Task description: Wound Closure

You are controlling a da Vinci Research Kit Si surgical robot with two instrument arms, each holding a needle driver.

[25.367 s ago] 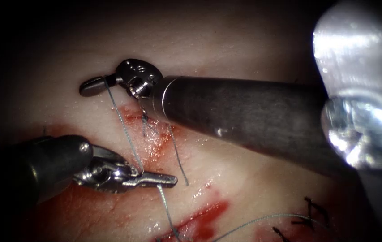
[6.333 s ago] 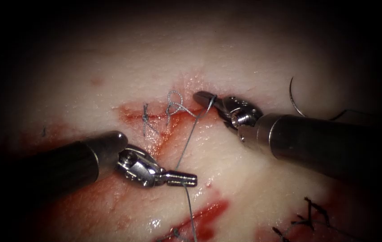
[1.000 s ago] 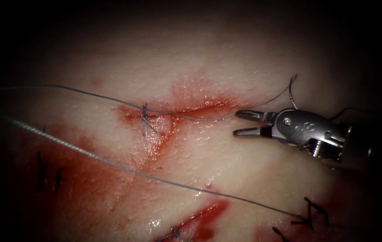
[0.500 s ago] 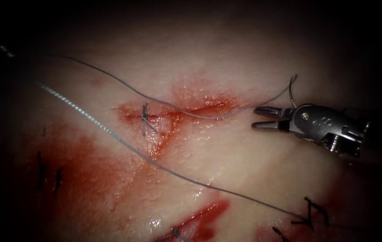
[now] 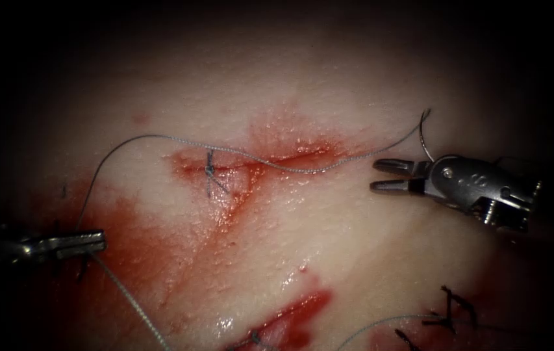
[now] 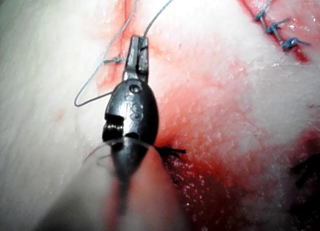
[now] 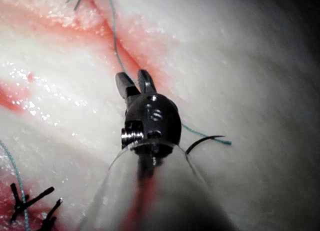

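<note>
The cut (image 5: 270, 158) runs across the pale tissue (image 5: 328, 84), with one tied stitch (image 5: 210, 170) at its left end. My left tool (image 5: 100, 240) sits low on the left, shut on the thread (image 5: 160, 137). From there the thread arcs up, crosses along the cut and reaches the curved needle (image 5: 421, 135), which lies on the tissue right of the cut, held by neither tool. A second strand drops from the left jaws. My right tool (image 5: 374, 175) stands open beside the needle and holds nothing. Up close, the left tool (image 6: 138, 40) clamps thread (image 6: 112, 41); the right tool (image 7: 132, 75) gapes near the needle (image 7: 205, 139).
Red fluid (image 5: 296, 311) pools low in the middle and stains the tissue at lower left. Dark older stitches (image 5: 449, 312) sit at lower right, and more (image 5: 62, 250) lie beside the left tool. Blue stitches (image 6: 275, 27) line another cut.
The left tool has come into view at lower left with the thread in its jaws, and the thread has swung down from the upper left and slackened. The right tool has drawn back slightly to the right.
</note>
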